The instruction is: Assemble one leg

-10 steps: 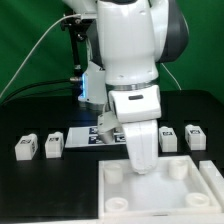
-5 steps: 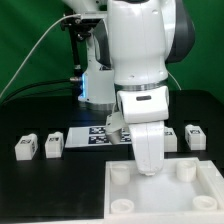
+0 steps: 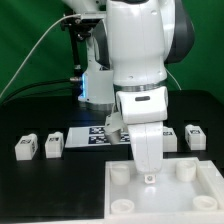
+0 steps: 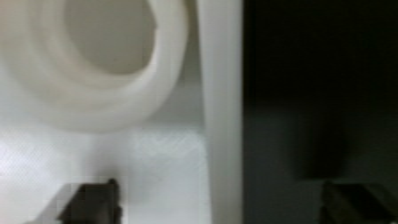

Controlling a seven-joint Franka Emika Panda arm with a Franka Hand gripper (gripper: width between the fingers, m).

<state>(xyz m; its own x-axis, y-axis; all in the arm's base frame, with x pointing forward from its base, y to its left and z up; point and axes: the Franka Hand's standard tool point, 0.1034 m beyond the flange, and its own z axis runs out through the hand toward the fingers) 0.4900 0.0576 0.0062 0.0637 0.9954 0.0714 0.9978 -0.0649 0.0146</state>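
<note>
Four small white legs lie on the black table: two at the exterior view's left (image 3: 25, 147) (image 3: 53, 144) and two at its right (image 3: 194, 136) (image 3: 173, 137), the inner one partly hidden by the arm. My gripper (image 3: 148, 178) is down at the far edge of the large white plate (image 3: 200, 190). In the wrist view my gripper (image 4: 221, 203) is open and empty. One fingertip (image 4: 86, 203) is over the plate (image 4: 178, 160) and the other (image 4: 356, 203) is over the dark table. A round corner socket (image 4: 107, 60) lies just beyond.
The marker board (image 3: 88, 137) lies flat behind the plate, between the two pairs of legs. The arm's bulky body hides the middle of the table. A green backdrop stands behind the table.
The arm and the white plate shifted toward the exterior view's right between the first two frames. Over the last half second they have stayed almost still.
</note>
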